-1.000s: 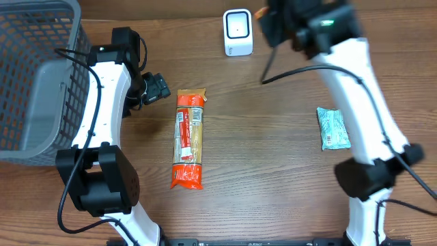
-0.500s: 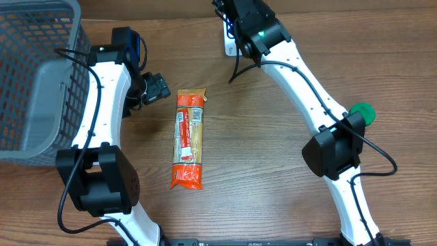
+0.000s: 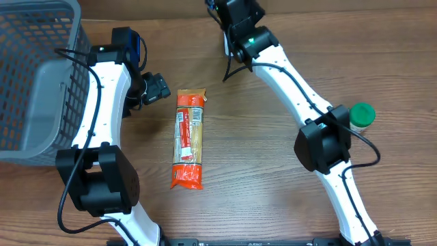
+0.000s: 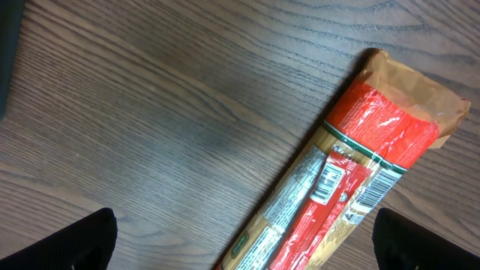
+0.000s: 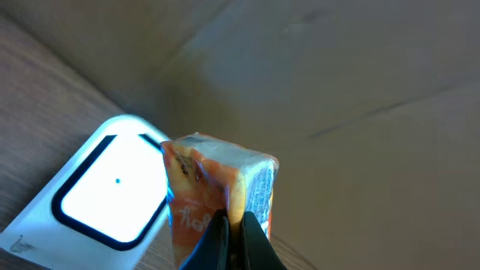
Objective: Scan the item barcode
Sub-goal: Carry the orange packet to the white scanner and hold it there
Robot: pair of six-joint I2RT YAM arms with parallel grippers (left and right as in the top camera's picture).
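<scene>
Orange-printed packet (image 5: 219, 187) pinched in the clenched right gripper (image 5: 231, 225), poised just beside the lit white scanner (image 5: 112, 187), left gripper (image 3: 156, 89) gaping idle and empty near the pasta pack (image 3: 188, 140); seems mid-scan, pickup done, with a registered read and the set-down left.

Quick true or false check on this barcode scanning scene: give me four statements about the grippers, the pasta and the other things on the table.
1. The right gripper holds a small packet close to the white scanner. True.
2. The left gripper is clamped on the spaghetti pack. False: it is open and empty.
3. The spaghetti pack lies in the basket. False: it lies on the table, outside the basket.
4. A green-lidded jar stands on the table. True.
</scene>
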